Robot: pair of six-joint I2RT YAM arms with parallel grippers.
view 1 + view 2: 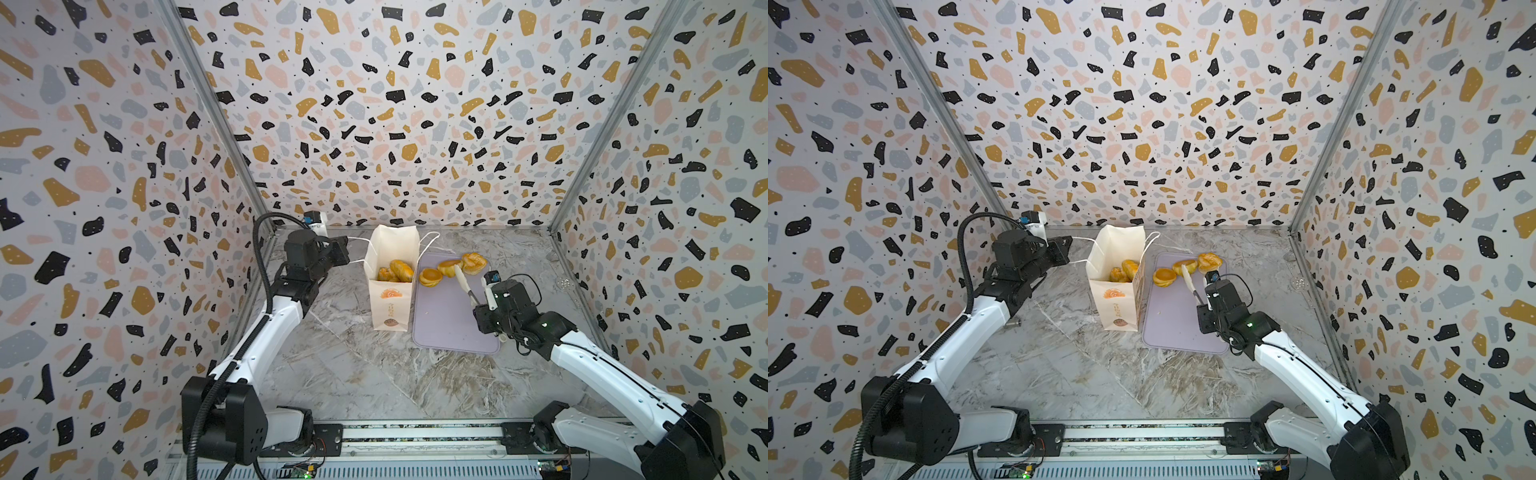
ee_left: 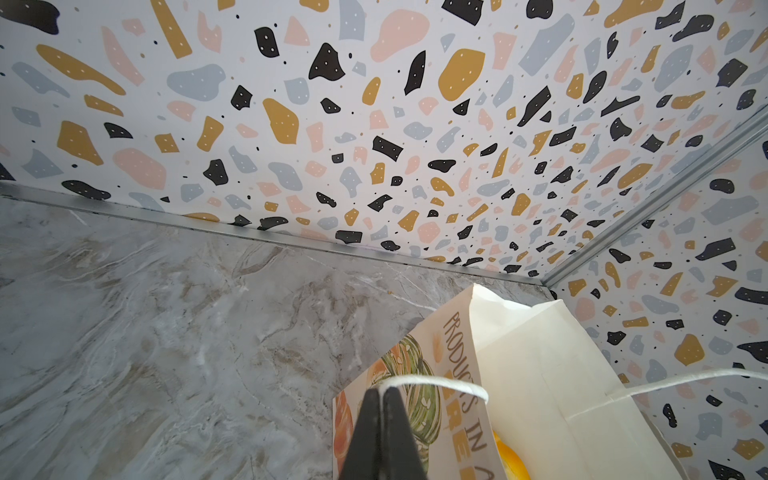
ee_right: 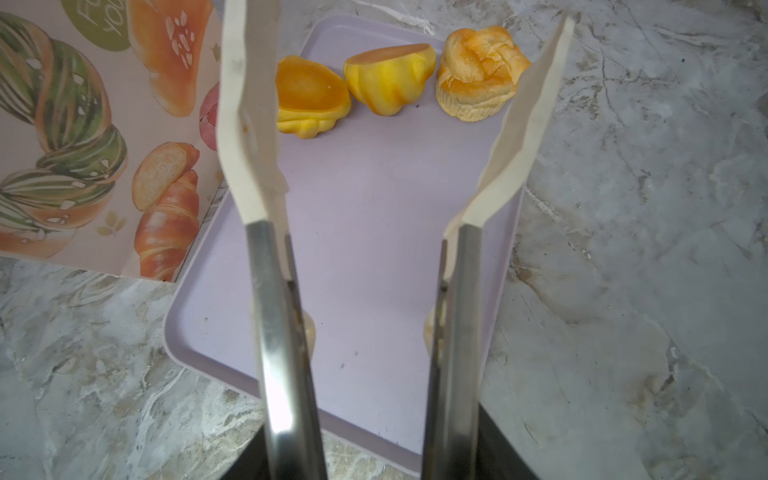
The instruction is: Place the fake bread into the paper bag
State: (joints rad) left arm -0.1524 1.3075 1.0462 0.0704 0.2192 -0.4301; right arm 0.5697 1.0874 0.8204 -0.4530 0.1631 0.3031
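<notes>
The cream paper bag [image 1: 390,305] [image 1: 1116,307] stands open beside the lilac tray [image 1: 449,328] [image 3: 365,208]. Golden fake bread [image 1: 397,270] [image 1: 1125,270] lies inside it. Three more breads sit at the tray's far end: a flat-topped one [image 3: 309,99], a tipped one [image 3: 390,77] and a knotted roll [image 3: 478,79]. My left gripper [image 2: 381,392] [image 1: 348,253] is shut on the bag's white string handle [image 2: 440,380], left of the bag. My right gripper [image 3: 370,449] [image 1: 478,307] holds metal tongs [image 3: 274,291] whose cream tips [image 1: 459,276] stand apart, empty, just short of the breads.
The bag's printed side [image 3: 83,124] stands against the tray's edge. A small clear round object [image 1: 565,284] lies near the right wall. Patterned walls close in the marble table [image 1: 357,374] on three sides.
</notes>
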